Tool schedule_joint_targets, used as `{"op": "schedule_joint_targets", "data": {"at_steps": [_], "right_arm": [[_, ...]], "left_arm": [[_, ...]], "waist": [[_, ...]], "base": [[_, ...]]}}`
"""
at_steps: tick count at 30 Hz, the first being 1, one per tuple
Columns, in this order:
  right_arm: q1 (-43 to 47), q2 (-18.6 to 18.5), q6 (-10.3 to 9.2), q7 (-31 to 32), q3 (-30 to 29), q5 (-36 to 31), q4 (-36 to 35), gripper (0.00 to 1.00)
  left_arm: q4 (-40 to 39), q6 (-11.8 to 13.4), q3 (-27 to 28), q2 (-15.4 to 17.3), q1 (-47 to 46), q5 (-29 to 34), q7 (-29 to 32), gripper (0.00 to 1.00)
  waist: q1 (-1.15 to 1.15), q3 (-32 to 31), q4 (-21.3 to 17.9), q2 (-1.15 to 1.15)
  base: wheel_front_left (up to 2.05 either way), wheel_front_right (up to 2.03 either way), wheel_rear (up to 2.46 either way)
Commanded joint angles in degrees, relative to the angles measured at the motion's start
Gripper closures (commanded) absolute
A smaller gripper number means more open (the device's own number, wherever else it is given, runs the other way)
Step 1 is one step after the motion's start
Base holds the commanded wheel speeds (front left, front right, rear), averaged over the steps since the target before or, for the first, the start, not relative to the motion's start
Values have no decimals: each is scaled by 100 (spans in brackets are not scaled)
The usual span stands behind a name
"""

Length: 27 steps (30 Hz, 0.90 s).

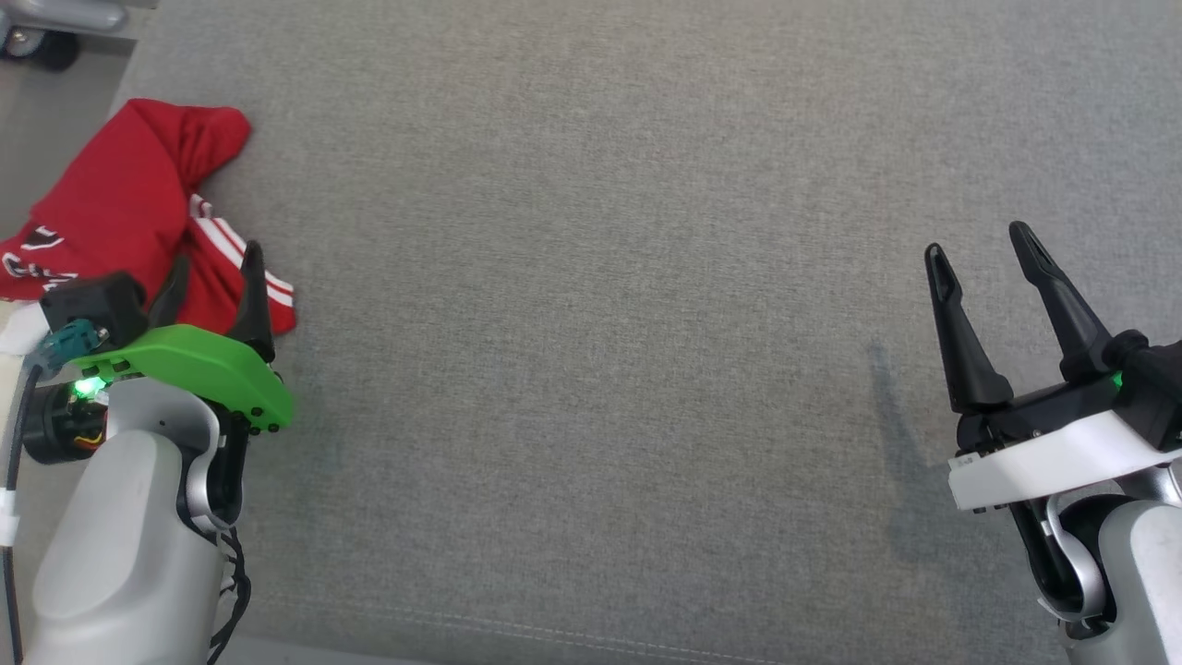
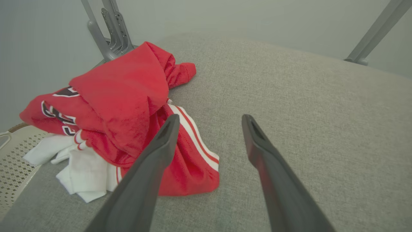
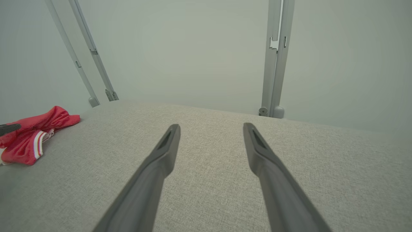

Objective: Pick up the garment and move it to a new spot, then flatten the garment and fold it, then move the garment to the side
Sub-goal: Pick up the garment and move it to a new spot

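Observation:
A crumpled red garment (image 1: 120,212) with white stripes and dark lettering lies bunched at the far left of the grey fabric surface (image 1: 609,277). The left wrist view shows the garment (image 2: 122,96) heaped, with white cloth under its near left side. My left gripper (image 1: 214,270) hovers open at the heap's near right edge, nothing between its fingers; from the wrist, the left gripper (image 2: 209,120) has one finger over the red cloth. My right gripper (image 1: 979,242) stands open far to the right, over bare fabric. The right wrist view shows the right gripper (image 3: 210,127) and the garment (image 3: 29,135) at far left.
A perforated cream basket (image 2: 14,161) sits off the surface's left edge beside the garment. Grey metal frame legs (image 3: 273,64) stand behind the surface's far edge. A caster wheel (image 1: 42,42) shows at the top left. The surface's front seam (image 1: 554,637) runs near me.

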Motion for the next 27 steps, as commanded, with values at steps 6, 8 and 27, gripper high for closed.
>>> {"op": "schedule_joint_targets", "data": {"at_steps": [6,8,27], "right_arm": [[-175,-24,-6,-63,14,69,-27,0],[-186,-25,-6,-80,19,76,-10,0],[27,227,-6,-300,-47,-6,349,0]], "left_arm": [[1138,-118,88,99,-454,-172,142,0],[1535,-158,93,139,-552,-194,190,0],[1810,154,59,454,-853,329,-1259,100]], "waist": [[0,610,-552,0],[0,642,-572,0],[0,-188,-493,0]], "base": [[0,0,0],[0,0,0],[0,0,0]]}}
